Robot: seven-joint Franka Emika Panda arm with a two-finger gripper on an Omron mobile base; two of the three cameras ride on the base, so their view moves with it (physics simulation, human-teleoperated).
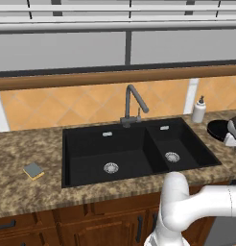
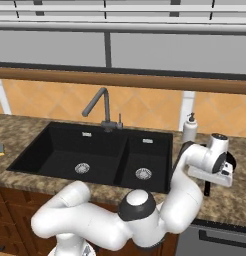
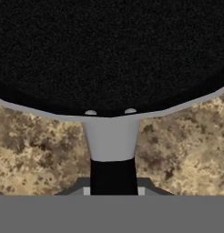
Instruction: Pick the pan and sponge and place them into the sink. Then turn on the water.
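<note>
The black pan (image 3: 109, 50) lies on the speckled counter right of the sink, its thin handle (image 3: 113, 175) running toward me. My gripper (image 3: 114, 189) sits low over that handle, with a fingertip pressed against each side of it, shut on it. From the left base the pan (image 1: 217, 129) shows at the right edge with the gripper (image 1: 233, 132) on it. From the right base the hand (image 2: 217, 160) hides most of the pan. The grey-blue and yellow sponge (image 1: 33, 170) lies on the counter left of the black double-basin sink (image 1: 91, 139). No water falls from the faucet (image 1: 132, 103).
A white soap bottle (image 1: 199, 110) stands behind the sink's right corner, close to the pan. The tiled wall and a wooden ledge run behind the counter. The arm's elbow (image 1: 175, 202) hangs in front of the counter edge.
</note>
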